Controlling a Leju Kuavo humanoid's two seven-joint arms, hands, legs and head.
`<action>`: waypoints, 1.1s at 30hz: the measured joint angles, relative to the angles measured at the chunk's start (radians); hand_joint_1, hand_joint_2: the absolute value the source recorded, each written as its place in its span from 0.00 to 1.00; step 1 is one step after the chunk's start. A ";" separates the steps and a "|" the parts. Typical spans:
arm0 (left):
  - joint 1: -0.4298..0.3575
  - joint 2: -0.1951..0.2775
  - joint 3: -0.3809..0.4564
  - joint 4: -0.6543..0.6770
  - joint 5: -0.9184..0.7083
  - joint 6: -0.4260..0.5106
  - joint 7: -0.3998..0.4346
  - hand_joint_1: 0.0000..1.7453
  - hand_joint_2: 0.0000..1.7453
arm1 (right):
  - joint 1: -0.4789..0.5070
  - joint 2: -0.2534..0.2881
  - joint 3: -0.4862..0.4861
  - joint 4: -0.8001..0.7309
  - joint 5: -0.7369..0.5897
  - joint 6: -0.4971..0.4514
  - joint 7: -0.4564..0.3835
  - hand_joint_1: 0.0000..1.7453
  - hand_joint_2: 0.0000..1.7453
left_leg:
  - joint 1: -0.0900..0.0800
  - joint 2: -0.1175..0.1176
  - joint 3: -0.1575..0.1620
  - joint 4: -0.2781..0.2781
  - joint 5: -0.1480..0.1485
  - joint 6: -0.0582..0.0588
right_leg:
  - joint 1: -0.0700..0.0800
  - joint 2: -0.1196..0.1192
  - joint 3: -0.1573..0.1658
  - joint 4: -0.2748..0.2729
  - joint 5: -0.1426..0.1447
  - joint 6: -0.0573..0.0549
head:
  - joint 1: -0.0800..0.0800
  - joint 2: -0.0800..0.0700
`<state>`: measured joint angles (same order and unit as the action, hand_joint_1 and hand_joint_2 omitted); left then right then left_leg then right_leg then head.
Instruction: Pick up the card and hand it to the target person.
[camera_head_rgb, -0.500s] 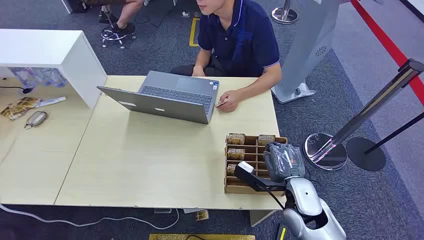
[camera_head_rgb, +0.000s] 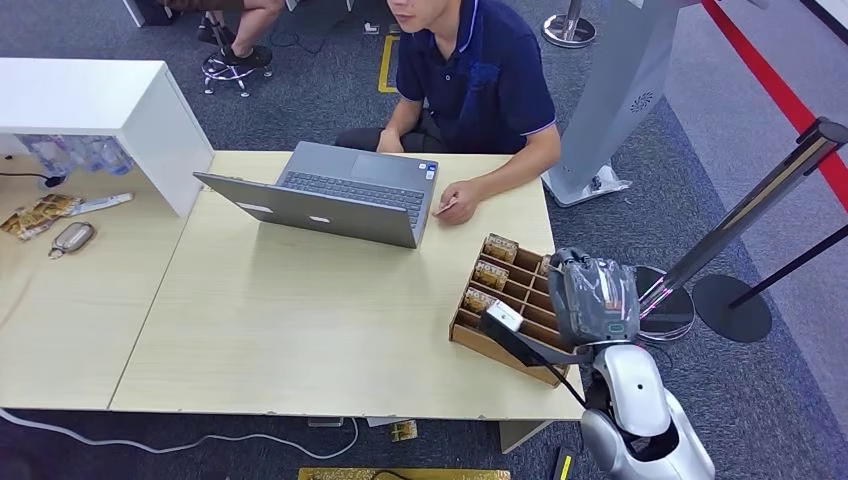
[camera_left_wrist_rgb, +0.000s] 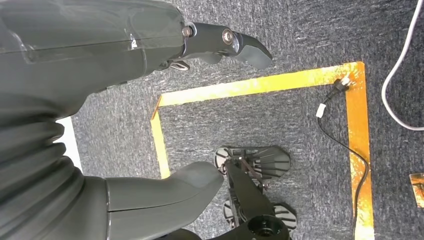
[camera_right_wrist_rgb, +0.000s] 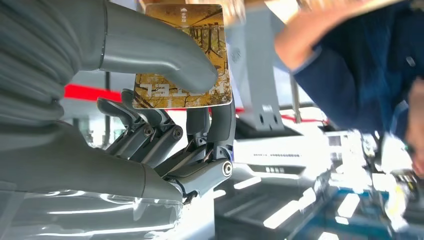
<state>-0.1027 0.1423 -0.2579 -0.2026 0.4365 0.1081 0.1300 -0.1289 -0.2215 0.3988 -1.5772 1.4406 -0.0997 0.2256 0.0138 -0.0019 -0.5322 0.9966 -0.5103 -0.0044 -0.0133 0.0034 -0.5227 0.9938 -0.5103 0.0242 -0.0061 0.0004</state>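
A card (camera_right_wrist_rgb: 202, 27) with a yellow-brown picture is pinched between the thumb and fingers of my right hand (camera_right_wrist_rgb: 150, 130). In the head view my right hand (camera_head_rgb: 594, 298) hovers over the right end of a wooden card box (camera_head_rgb: 510, 300), which lies askew near the table's right edge with several cards in its slots. The target person (camera_head_rgb: 480, 80), in a navy shirt, sits behind the table, with a hand (camera_head_rgb: 460, 200) resting beside the laptop and holding a small card. My left hand (camera_left_wrist_rgb: 75, 60) hangs over the floor, fingers apart, holding nothing.
An open grey laptop (camera_head_rgb: 330, 195) stands at the far middle of the wooden table (camera_head_rgb: 300, 330). A white shelf (camera_head_rgb: 100, 100) stands at the left. A stanchion base (camera_head_rgb: 665, 300) and a grey kiosk (camera_head_rgb: 620, 90) stand right of the table.
My right hand has risen and moved away from me and to the right. The card box has turned askew on the table.
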 joint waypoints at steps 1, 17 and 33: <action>0.000 0.000 0.000 0.000 -0.002 -0.002 0.001 0.00 1.00 | -0.004 0.000 -0.002 -0.023 -0.001 0.008 -0.004 1.00 1.00 | 0.000 0.000 0.000 0.000 0.000 0.000 | 0.000 0.000 0.000 0.000 0.000 0.000 | 0.000 0.000; -0.001 0.014 -0.001 0.000 -0.054 -0.054 -0.018 0.00 1.00 | -0.236 0.000 -0.003 -0.068 -0.123 0.041 -0.065 1.00 1.00 | 0.000 0.000 0.000 0.000 0.000 0.000 | 0.000 0.000 0.000 0.000 0.000 0.000 | 0.000 0.000; -0.001 0.020 -0.004 0.000 -0.075 -0.070 -0.028 0.00 1.00 | -0.409 0.021 0.025 0.285 -0.178 0.017 -0.094 1.00 1.00 | 0.000 -0.001 -0.001 0.000 0.000 0.000 | 0.000 -0.001 0.000 0.000 0.000 0.000 | 0.000 0.000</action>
<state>-0.1040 0.1618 -0.2617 -0.2026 0.3614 0.0376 0.1017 -0.5382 -0.2003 0.4241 -1.2924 1.2621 -0.0829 0.1314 0.0138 -0.0025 -0.5332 0.9966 -0.5100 -0.0043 -0.0133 0.0027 -0.5225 0.9943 -0.5102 0.0243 -0.0061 0.0004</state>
